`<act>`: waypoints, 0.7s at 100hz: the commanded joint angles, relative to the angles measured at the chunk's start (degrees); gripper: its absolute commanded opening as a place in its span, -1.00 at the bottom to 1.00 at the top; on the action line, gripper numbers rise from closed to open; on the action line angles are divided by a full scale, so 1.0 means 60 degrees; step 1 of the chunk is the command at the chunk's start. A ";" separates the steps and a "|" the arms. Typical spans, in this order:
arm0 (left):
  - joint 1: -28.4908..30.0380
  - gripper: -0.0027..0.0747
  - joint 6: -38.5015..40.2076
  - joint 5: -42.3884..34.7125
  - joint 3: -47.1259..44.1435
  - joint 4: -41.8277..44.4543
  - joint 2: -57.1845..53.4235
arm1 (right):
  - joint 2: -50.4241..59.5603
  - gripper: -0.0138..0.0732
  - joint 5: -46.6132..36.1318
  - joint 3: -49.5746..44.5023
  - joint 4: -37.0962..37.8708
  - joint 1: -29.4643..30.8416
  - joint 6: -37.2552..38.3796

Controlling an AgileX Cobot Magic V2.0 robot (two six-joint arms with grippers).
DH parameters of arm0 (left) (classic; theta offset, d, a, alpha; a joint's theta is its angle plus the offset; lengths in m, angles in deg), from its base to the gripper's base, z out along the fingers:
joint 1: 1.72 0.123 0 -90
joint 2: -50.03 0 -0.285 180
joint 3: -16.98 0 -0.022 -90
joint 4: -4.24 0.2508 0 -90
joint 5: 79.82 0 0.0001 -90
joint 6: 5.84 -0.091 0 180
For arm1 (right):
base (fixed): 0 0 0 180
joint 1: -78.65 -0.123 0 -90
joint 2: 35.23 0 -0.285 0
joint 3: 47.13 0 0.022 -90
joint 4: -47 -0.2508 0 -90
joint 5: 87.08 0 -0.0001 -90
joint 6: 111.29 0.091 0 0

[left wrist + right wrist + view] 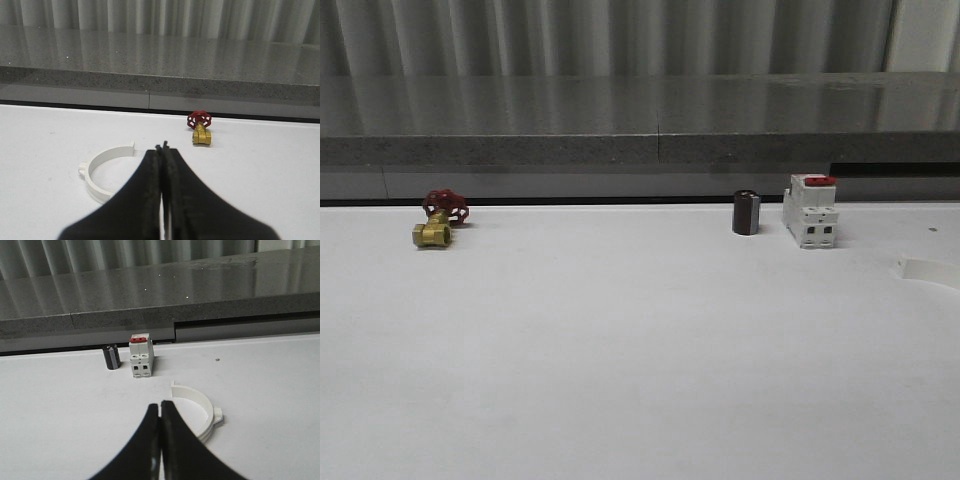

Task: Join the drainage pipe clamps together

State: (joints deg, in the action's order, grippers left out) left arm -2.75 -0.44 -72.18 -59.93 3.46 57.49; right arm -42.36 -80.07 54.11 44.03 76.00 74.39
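Note:
One white semicircular drainage pipe clamp [102, 170] lies flat on the white table in the left wrist view, partly hidden behind my left gripper [162, 148], whose black fingers are shut with nothing between them. In the right wrist view a second white clamp half [202, 407] lies on the table, its near part hidden by my right gripper [160, 405], also shut and empty. Each clamp has small end tabs. The two halves lie apart, each beside its own gripper.
A brass valve with a red handwheel [438, 218] [200, 129] sits at the far left of the table. A dark cylinder [746, 213] [111, 357] and a white red-topped breaker [810, 211] [140, 356] stand at the far right. A grey stone ledge [640, 130] runs behind the table.

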 commanded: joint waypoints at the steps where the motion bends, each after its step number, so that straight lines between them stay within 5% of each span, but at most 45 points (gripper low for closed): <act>1: 0.0006 -0.98 0.0090 -0.0804 -0.0336 -0.0070 -0.0283 | 0.0187 -0.95 -0.0714 0.0145 -0.0018 0.0058 -0.0040; 30: 0.0006 -0.98 0.0072 -0.0753 -0.0165 0.0130 -0.0283 | 0.0187 -0.95 -0.0714 0.0145 -0.0018 0.0058 -0.0040; 52: 0.0006 -0.98 0.0072 0.0233 0.1512 -0.0090 0.0802 | 0.0187 -0.95 -0.0714 0.0145 -0.0018 0.0058 -0.0040; 70: 0.0006 -0.98 0.0072 0.2827 0.4221 -0.0222 0.3415 | 0.0187 -0.95 -0.0714 0.0145 -0.0018 0.0058 -0.0040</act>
State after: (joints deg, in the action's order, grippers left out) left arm -2.75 -0.44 -58.73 -42.92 2.82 70.51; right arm -42.36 -80.07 54.11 44.03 76.00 74.39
